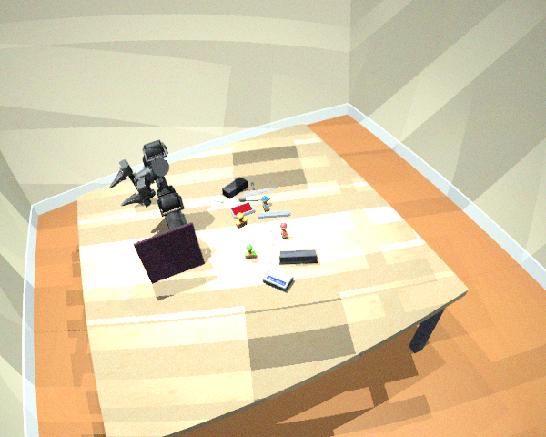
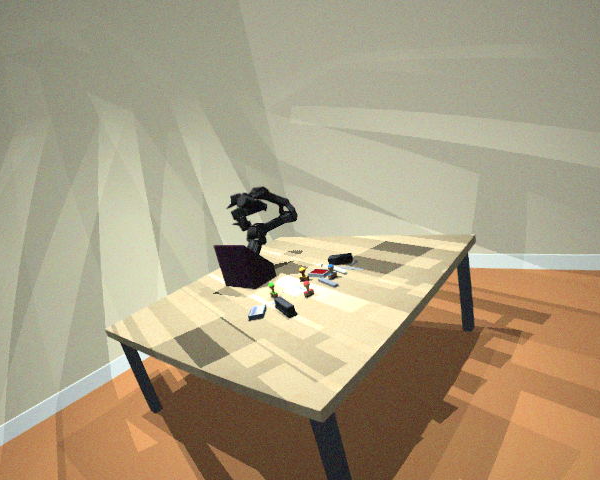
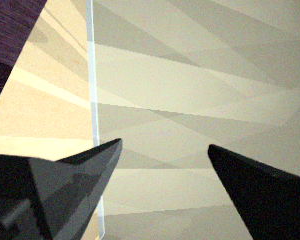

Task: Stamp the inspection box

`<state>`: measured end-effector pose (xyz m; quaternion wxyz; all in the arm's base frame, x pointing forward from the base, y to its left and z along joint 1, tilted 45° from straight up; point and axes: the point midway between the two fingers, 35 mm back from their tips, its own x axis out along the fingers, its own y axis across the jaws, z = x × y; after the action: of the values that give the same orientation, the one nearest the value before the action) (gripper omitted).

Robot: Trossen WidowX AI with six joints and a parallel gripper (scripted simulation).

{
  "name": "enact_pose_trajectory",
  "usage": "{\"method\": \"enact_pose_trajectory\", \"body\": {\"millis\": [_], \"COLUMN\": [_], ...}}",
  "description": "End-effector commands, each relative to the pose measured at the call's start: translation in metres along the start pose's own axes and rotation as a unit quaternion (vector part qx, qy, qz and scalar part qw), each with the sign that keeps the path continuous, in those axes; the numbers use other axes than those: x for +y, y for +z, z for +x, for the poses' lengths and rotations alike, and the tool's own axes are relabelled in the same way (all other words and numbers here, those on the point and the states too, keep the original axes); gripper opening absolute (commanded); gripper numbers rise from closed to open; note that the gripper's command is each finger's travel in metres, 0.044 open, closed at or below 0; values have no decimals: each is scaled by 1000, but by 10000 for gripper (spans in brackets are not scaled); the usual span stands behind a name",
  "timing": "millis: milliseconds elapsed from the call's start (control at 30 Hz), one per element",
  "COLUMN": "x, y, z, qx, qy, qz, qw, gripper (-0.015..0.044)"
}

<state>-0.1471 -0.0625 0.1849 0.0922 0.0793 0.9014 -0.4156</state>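
My claw [image 1: 116, 193] [image 3: 164, 145] hangs wide open, well apart from the red ink pad [image 1: 242, 209] [image 2: 319, 272] on the surface [image 1: 301, 329] [image 2: 310, 356].

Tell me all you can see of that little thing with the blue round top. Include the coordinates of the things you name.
The blue-topped figure [image 1: 265, 203] [image 2: 331, 271] stands upright on the table: a glossy-looking blue knob over a brownish body, with some blue low down. It stands beside the red pad [image 1: 241, 209] [image 2: 319, 272]. The gripper isn't touching it. Any lettering is too small to read.
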Motion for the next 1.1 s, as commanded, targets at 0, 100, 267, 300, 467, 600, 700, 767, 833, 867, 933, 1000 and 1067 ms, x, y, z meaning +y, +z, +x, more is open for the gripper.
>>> {"method": "enact_pose_trajectory", "body": {"millis": [0,100,267,300,467,600,700,767,833,867,933,1000,1067], "x": [-2,-13,-3,1,30,64,94,116,140,152,177,201,224], "y": [1,25,79,90,147,184,205,216,224,227,232,235,237], "z": [-1,-12,-35,-41,-85,-127,-160,-182,-203,-213,-232,-250,-265], "qx": [-5,-62,-148,-164,-252,-310,-345,-364,-378,-384,-393,-399,-402], "qy": [-1,6,83,98,183,249,297,329,361,377,408,437,463], "qz": [3,9,-67,-83,-181,-261,-319,-356,-390,-406,-437,-464,-486], "qw": [1000,998,983,978,933,880,831,796,758,739,698,659,622], "gripper": [374,295,213,213,213,213,213,213,213,213,213,213,213]}}
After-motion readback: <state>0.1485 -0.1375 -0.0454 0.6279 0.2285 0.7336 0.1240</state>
